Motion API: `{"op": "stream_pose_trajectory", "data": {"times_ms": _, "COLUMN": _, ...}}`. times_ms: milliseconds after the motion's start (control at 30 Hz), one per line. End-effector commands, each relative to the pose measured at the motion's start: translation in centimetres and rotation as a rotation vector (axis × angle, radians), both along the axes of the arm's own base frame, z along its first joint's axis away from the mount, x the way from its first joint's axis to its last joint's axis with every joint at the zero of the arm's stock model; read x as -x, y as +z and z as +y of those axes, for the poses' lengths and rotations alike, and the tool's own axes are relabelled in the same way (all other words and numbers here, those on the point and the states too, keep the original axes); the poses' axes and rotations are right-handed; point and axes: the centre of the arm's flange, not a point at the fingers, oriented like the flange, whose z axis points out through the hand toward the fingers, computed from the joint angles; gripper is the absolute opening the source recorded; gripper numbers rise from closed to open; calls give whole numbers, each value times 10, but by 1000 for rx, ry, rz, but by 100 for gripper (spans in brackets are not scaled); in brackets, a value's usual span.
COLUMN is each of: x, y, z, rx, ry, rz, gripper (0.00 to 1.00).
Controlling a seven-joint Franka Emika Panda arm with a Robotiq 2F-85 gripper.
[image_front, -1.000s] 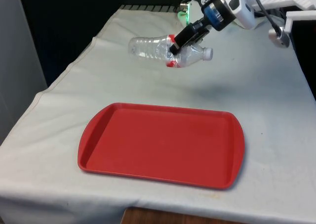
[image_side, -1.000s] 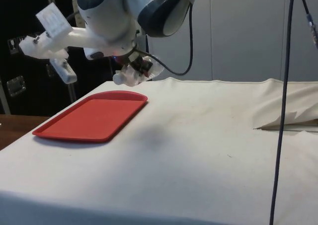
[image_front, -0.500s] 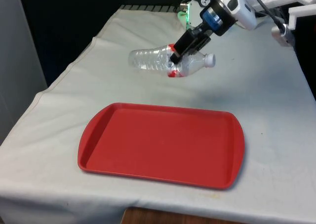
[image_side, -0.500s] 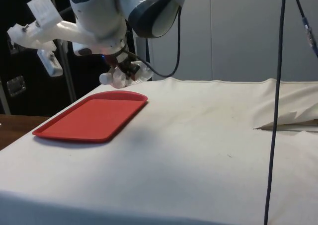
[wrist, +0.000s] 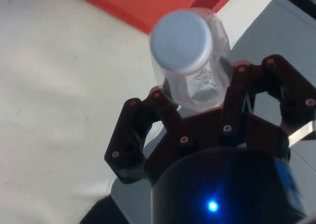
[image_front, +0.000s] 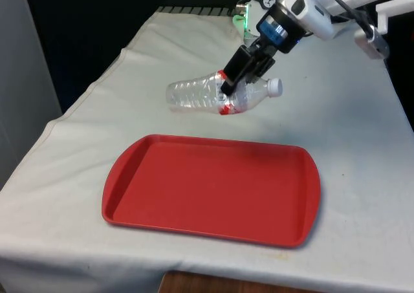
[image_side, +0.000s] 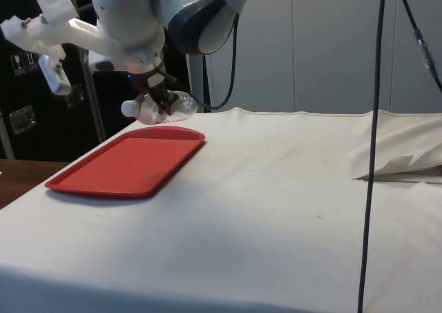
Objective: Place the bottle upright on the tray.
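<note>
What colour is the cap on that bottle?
White, on the clear bottle; the cap shows best in the wrist view.

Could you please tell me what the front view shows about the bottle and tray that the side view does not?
Both views show the whole length of the bottle lying on its side in the air, cap towards the front view's right, but only the front view shows its red label and the tray's full bare floor. Only the side view shows the gap between the bottle and the tray's far end below it. Both show the gripper shut on the bottle, held above the white cloth.
</note>
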Motion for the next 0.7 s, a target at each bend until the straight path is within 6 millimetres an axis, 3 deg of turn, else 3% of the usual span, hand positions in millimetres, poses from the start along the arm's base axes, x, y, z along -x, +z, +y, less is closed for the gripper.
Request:
{"op": "stream_pose_trajectory", "data": {"times_ms": 0, "x": -4, "y": 0, "z": -2, "rx": -16, "ry": -1, "rz": -10, "gripper": 14}}
{"op": "stream_pose_trajectory", "data": {"times_ms": 667, "x": -27, "y": 2, "z": -22, "rx": -121, "ry": -22, "rz": -141, "gripper": 14}}
